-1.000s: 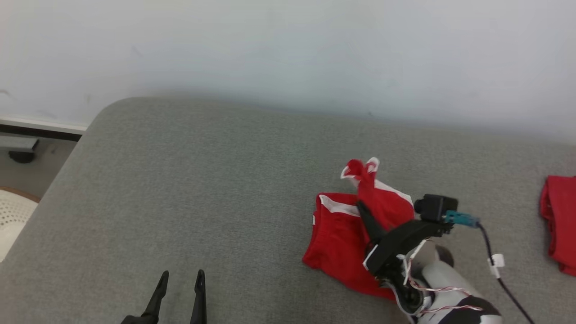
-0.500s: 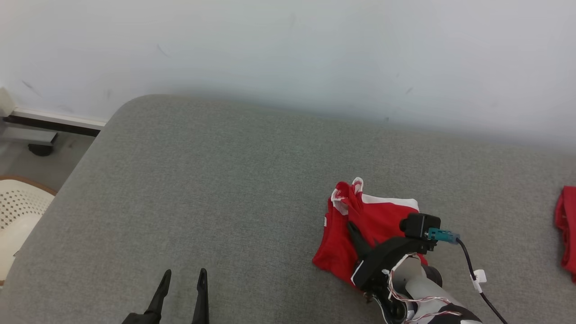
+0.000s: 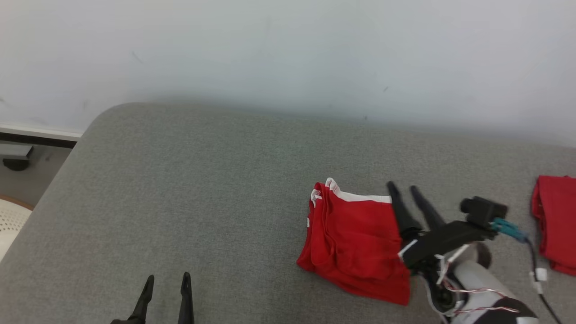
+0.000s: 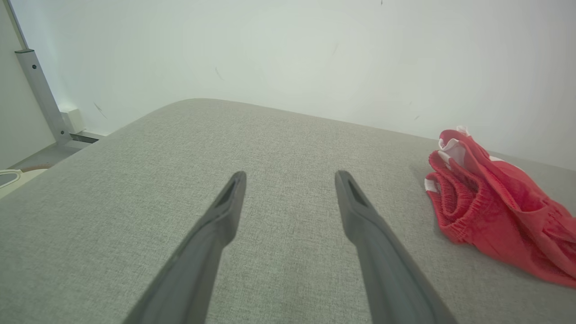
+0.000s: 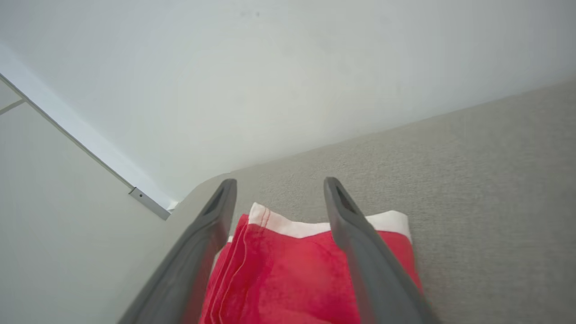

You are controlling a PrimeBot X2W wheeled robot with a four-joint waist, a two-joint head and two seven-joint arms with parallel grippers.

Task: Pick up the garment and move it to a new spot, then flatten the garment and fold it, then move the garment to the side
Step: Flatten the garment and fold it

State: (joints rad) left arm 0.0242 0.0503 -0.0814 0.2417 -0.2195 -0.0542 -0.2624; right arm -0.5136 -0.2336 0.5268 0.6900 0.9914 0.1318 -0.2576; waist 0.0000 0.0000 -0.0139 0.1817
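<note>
1. wall [image 3: 288, 45]: pale, plain, running behind everything i can see from the head camera.
2. grey upholstered surface [image 3: 202, 180]: a broad cushion with a rounded far-left corner. it carries both red cloths.
3. garment [image 3: 355, 243]: red shorts with a white band, lying folded over in loose layers on the cushion, right of centre in the head view. the white band runs along the far edge and the gathered waistband faces the robot's left. it rests on the fabric and nothing lifts it.
4. right arm, pale forearm with loose red and white wires, entering from the lower right.
5. second red cloth [image 3: 555, 220]: at the far right edge, well apart from the garment, cut off by the frame.
6. right gripper [image 3: 402, 186]: fingers spread wide with nothing between them. they sit at the garment's right edge, tips by the white band. from its own wrist camera the fingers hang over the red cloth without pinching it.
7. left gripper [image 3: 167, 276]: at the lower left, fingers parted and empty, over bare cushion and well apart from the garment.
8. cream perforated object [image 3: 9, 220]: beyond the cushion's left edge. i cannot tell what it is.
9. wrist camera [image 3: 481, 210]: small black block on the right arm.
10. teal connector [image 3: 506, 226]: plugged in just beside it, with a dark cable trailing down.
</note>
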